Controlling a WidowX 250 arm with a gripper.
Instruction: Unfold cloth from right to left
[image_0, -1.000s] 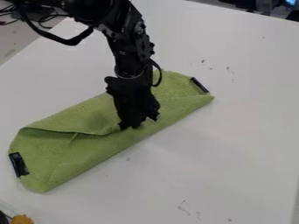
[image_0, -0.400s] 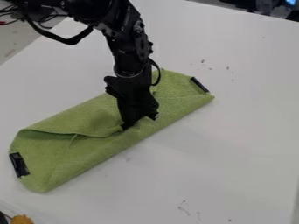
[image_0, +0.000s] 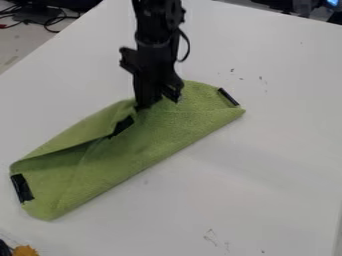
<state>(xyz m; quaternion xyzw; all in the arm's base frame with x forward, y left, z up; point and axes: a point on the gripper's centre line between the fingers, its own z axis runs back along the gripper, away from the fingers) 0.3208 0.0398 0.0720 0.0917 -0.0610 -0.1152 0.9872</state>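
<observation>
The cloth (image_0: 157, 132) is matt textile with a roughish nap; the table (image_0: 267, 160) looks smooth, faintly sheened; the gripper (image_0: 158, 100) looks like hard, matt plastic.

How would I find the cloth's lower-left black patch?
Start with the white table, then the folded green cloth on it. The black patch marks the cloth's lower-left end, unlike the middle patch and the upper-right patch.
</observation>
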